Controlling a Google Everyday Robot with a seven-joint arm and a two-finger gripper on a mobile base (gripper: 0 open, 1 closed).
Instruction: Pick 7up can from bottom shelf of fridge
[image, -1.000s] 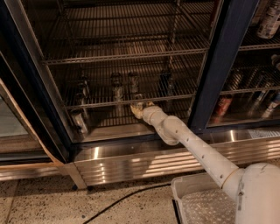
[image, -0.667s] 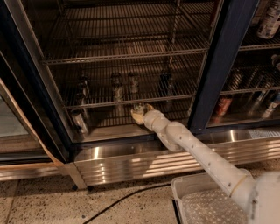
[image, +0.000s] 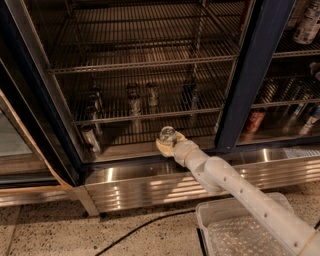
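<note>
The fridge (image: 252, 75) stands open, with dark blue door frames, chrome wire shelves and a ribbed steel base. My gripper (image: 168, 142), on a long white arm coming from the lower right, is at the front edge of the bottom shelf. It is shut on the 7up can (image: 167, 134), a small pale can whose shiny silver top faces up between the yellowish fingers. The can's body is mostly hidden by the gripper.
Several darker cans (image: 134, 103) stand on the bottom shelf, seen through the wire shelf above, and one can (image: 91, 139) stands at the bottom left. A red can (image: 256, 120) is behind the right door. A white tray (image: 215, 212) and a black cable (image: 135, 230) are on the floor.
My gripper has moved a little toward the front and right of the bottom shelf, with the can in it.
</note>
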